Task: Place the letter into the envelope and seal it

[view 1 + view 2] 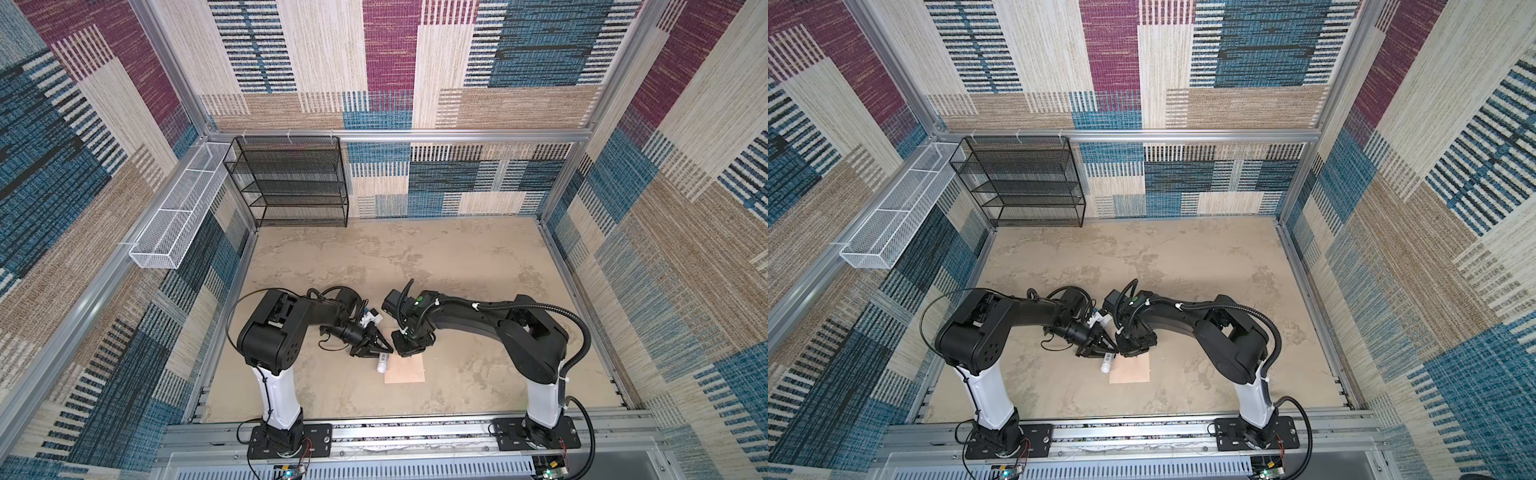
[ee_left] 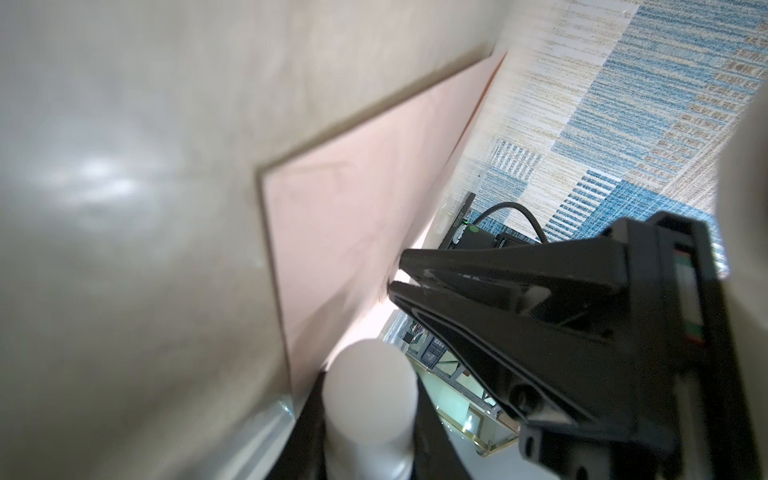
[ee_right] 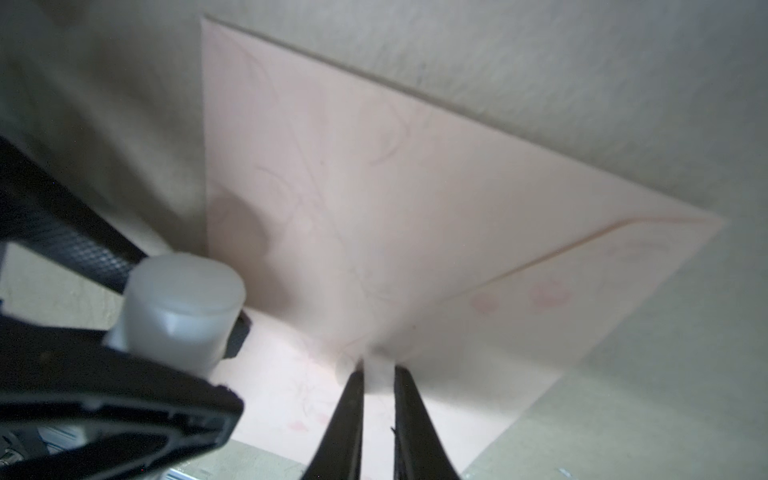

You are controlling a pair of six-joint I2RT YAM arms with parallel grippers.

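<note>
Tube [image 2: 370,390] clenched in left end effector [image 1: 383,353], per wrist views; right end effector [image 3: 378,368]: cannot tell.

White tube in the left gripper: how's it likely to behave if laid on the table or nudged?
The white tube is a round cylinder, so on its side it would probably roll across the flat table. Its smooth cap looks slippery, so it may slide in the left gripper. It seems small and rigid, likely light.
</note>
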